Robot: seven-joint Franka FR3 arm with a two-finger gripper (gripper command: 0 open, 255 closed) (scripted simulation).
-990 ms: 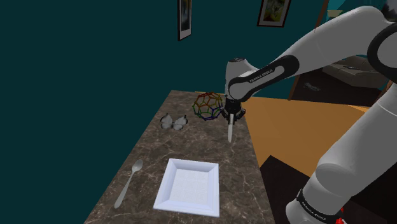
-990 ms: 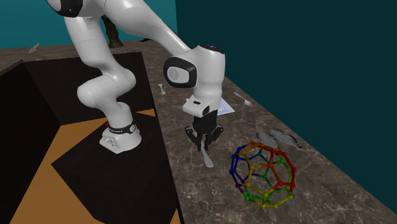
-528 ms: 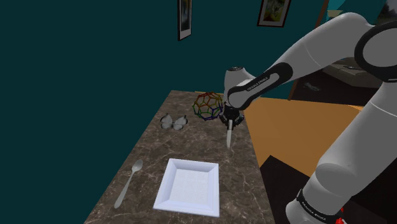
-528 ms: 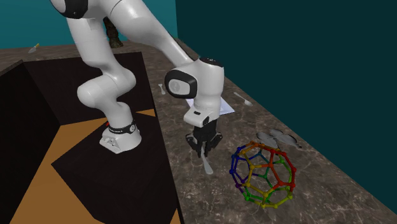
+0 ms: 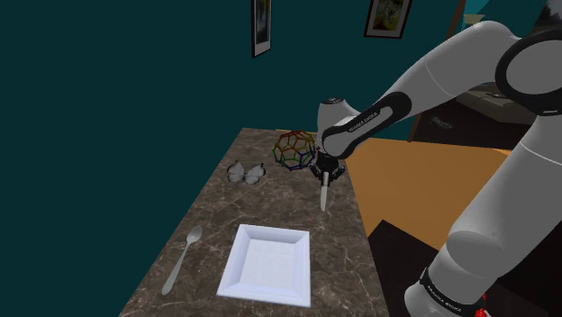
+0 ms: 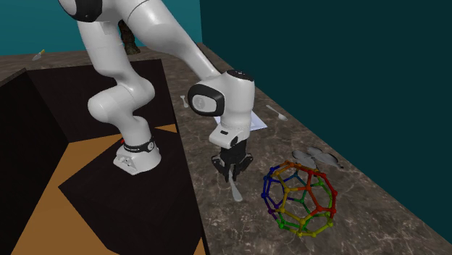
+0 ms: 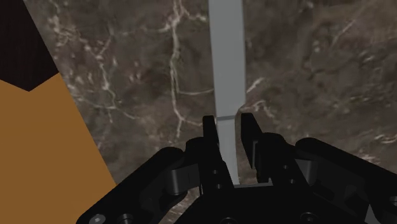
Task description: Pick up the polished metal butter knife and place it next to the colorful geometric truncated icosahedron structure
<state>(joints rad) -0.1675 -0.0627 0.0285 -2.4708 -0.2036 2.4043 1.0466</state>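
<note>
- Shoulder view: the fingers [image 5: 324, 172] are open around the butter knife [image 5: 323, 192], which lies on the bench [image 5: 216, 216] just beside the wire truncated icosahedron [image 5: 294, 149]. Small lettering on the arm [image 5: 396, 97] seems to read "FRANKA EMIKA".
- Second exterior view: the knife [image 6: 235, 188] is low. Best to rise straight, clear of the lattice [image 6: 298, 199].
- Wrist view: the fingers [image 7: 210, 137] stand open around the knife's [image 7: 227, 63] narrow end. It rests on the bench.
</note>
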